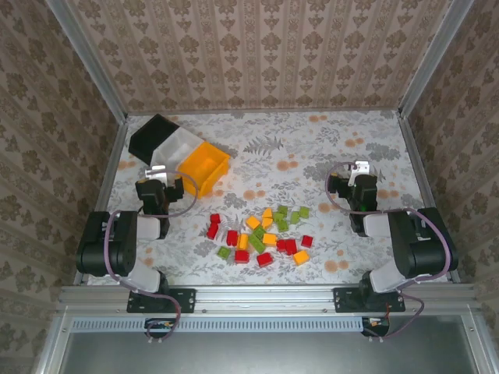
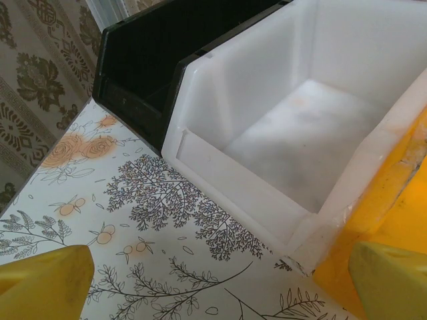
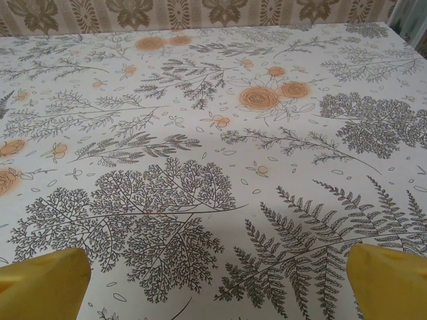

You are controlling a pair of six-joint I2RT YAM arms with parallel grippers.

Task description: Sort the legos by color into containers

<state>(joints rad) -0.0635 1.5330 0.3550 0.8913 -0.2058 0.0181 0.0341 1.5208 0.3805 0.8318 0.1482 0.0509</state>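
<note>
Step in hand: the very start of sorting. No brick is lifted and none is binned.

- Legos (image 1: 261, 234): small chunky plastic bricks in red, light green and yellow-orange. They lie mixed in one loose heap on the table (image 1: 312, 148), and some touch each other. Hard, glossy and square-edged.
- Containers, up and left of the heap, stand in a slanted row with sides touching.
  - The orange-yellow rectangular plastic bin (image 1: 204, 167) is nearest the heap.
  - The white rectangular plastic bin (image 1: 184, 145) is next.
  - The black rectangular plastic bin (image 1: 154, 132) is farthest.
  - All are open-topped with smooth moulded walls. The white one is bare inside, slightly scuffed; no bricks seen in the other two.
- Left gripper (image 2: 213, 290) is left of the heap and faces the white bin's front lip. Its yellow fingertips (image 2: 40, 283) are spread wide, with nothing between them.
- Right gripper (image 3: 213, 290) is right of the heap, well apart from it, over bare table. Its fingertips (image 3: 393, 280) are equally wide and empty.
- The table cover is a flat, smooth sheet printed with ferns and flowers.

Next move, my judgement: one arm swings in to the heap and picks an edge brick standing apart from its neighbours. The jaws must narrow, since the bricks are small and slick. Crowded bricks risk being nudged.
</note>
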